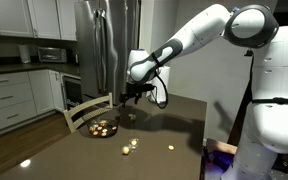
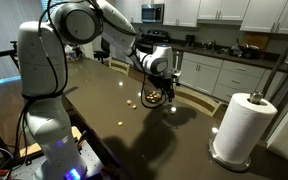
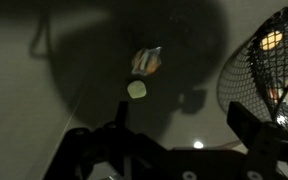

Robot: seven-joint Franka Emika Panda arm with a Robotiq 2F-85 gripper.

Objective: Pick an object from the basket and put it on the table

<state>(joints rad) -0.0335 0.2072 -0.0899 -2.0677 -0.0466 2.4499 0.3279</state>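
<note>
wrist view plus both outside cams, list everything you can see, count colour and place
small round dark wire basket: one, dark, on the table, yellowish pieces inside
large dark brown glossy table: one, brown, centre of both exterior views
small pale loose pieces: about three, pale yellow, on the table outside the basket
orange-and-silver wrapped piece: one, on the table next to a pale piece
white paper towel roll: one, white, upright
pale wooden chairs: two, at the table's far side
stainless steel refrigerator: one, grey, behind the table
white robot arm: one, reaching over the table
black fingers: two, apart, nothing between them, beside the basket
</note>
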